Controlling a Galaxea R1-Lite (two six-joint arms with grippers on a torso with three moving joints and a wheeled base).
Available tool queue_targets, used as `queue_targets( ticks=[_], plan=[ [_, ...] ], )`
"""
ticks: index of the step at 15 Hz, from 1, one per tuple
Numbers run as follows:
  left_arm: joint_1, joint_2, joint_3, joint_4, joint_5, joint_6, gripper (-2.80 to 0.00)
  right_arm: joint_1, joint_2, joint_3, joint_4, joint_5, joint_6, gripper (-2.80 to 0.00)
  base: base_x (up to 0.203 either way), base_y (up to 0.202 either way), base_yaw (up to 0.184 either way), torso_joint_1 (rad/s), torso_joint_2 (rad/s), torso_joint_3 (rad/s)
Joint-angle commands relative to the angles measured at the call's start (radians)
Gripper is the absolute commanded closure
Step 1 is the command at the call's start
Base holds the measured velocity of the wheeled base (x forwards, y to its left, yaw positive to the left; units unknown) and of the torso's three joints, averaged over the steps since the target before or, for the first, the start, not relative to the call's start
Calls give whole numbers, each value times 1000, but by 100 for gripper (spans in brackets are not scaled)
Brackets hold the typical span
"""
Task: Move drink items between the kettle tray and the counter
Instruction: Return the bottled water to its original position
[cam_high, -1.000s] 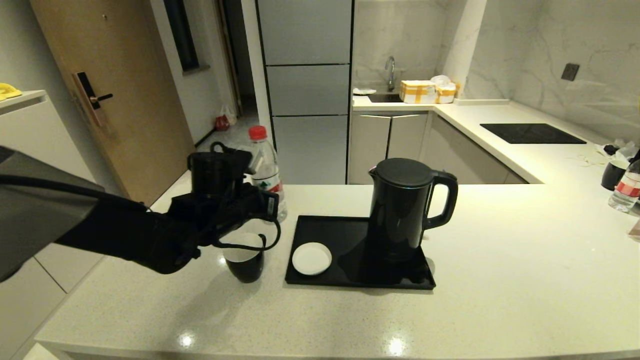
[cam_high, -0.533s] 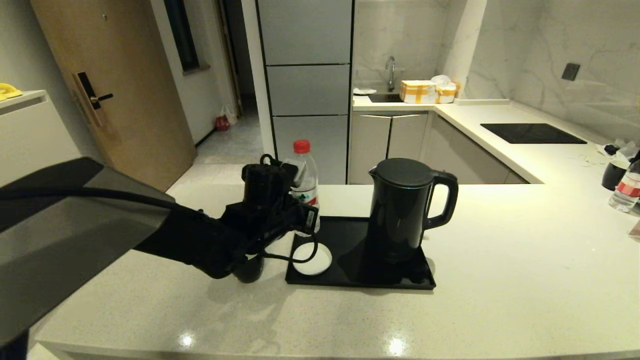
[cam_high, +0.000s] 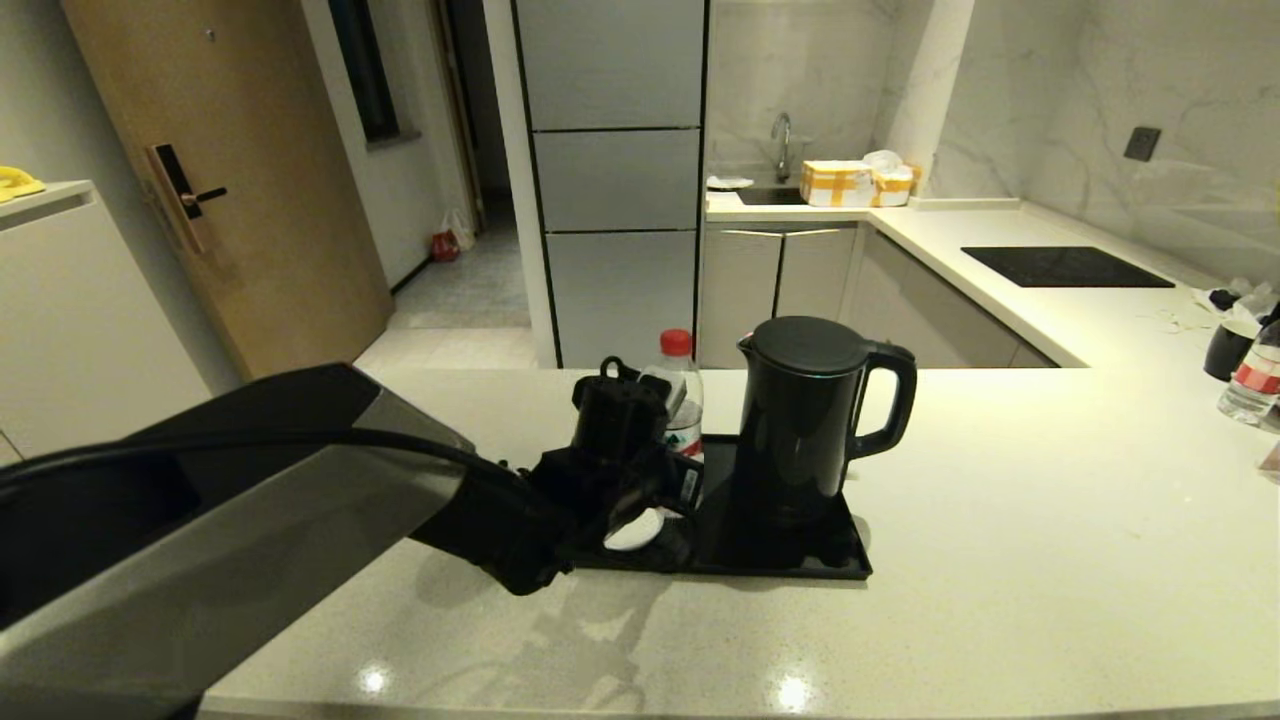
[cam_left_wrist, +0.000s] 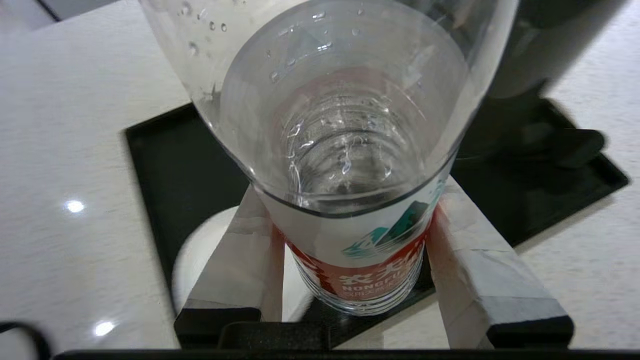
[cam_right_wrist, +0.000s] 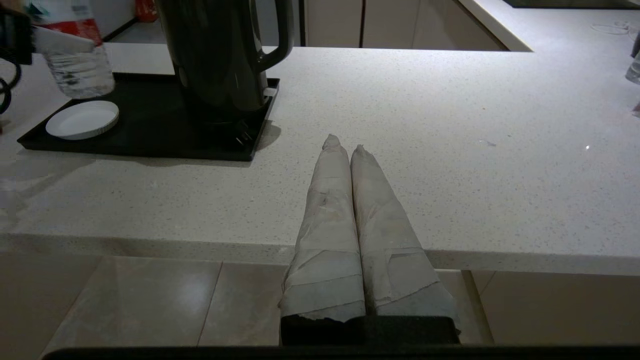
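My left gripper (cam_left_wrist: 350, 200) is shut on the clear water bottle (cam_left_wrist: 360, 260), its taped fingers (cam_left_wrist: 240, 260) pressing the red label from both sides. In the head view the bottle (cam_high: 678, 375), red cap up, hangs over the left part of the black kettle tray (cam_high: 790, 555), close to the black kettle (cam_high: 810, 420). The right wrist view shows the bottle (cam_right_wrist: 77, 67) off the tray (cam_right_wrist: 150, 135), near the white saucer (cam_right_wrist: 82, 119). My left arm hides the black mug. The right gripper (cam_right_wrist: 342, 142) is shut and empty at the counter's (cam_right_wrist: 450, 150) front edge.
The white saucer (cam_high: 628, 530) lies on the tray's left end, partly behind my left arm. A second bottle (cam_high: 1250, 375) and a dark cup (cam_high: 1225, 350) stand at the counter's far right. A black hob (cam_high: 1065, 267) is set into the back counter.
My left arm has carried the bottle rightward from beside the mug on the counter to over the tray, next to the kettle. The mug is now hidden behind the arm.
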Motion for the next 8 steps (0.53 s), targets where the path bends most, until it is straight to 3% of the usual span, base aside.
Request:
queue_targets(
  ticks=[1, 8],
  plan=[
    [-22, 52, -33, -3, 3, -2, 0, 0, 1, 0, 0, 1, -1, 0, 0, 0, 0, 0, 0, 0],
    [-57, 184, -139, -10, 34, -1, 0, 0, 1, 0, 0, 1, -1, 0, 0, 0, 0, 0, 0, 0]
  ],
)
